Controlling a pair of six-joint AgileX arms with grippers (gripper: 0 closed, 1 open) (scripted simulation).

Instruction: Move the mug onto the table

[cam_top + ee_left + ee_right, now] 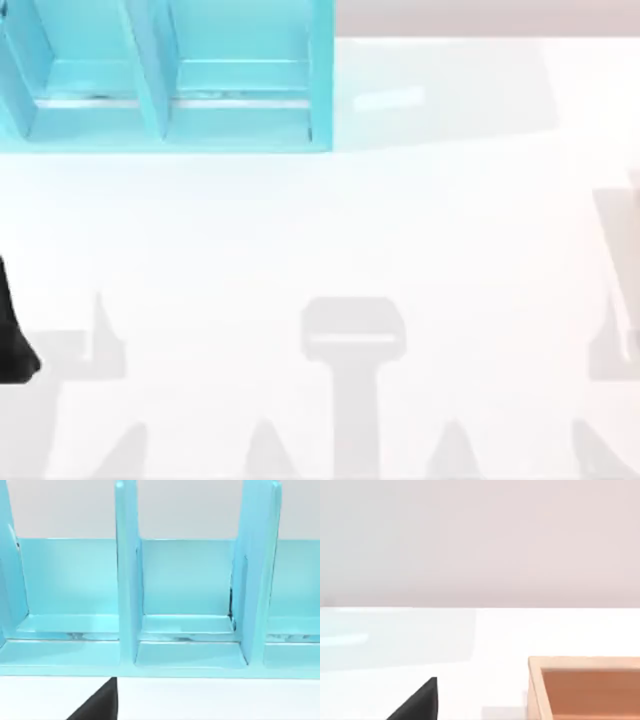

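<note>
One turquoise shelf unit (170, 75) stands at the far left of the white table (400, 230). From above I count two of its compartments, split by one upright divider (143, 60). My left wrist camera faces the same unit head-on and shows three bays between the blue uprights, the middle one (187, 630) whole and the outer two cut off at the edges. Every bay floor I can see is bare, and I cannot tell where the mug is.

One wooden box (585, 687) with a pale rim and an orange-brown inside sits on the table close to my right wrist camera.

My left arm (15, 335) is a single dark shape at the left edge of the table, on the near side and well apart from the shelf unit. One black wedge of my left gripper (97, 705) pokes into the left wrist view, above the table just in front of the shelf's base. A matching black wedge of my right gripper (417, 702) hangs over bare table beside the wooden box. For either claw, I cannot tell whether it is spread or pressed together.
</note>
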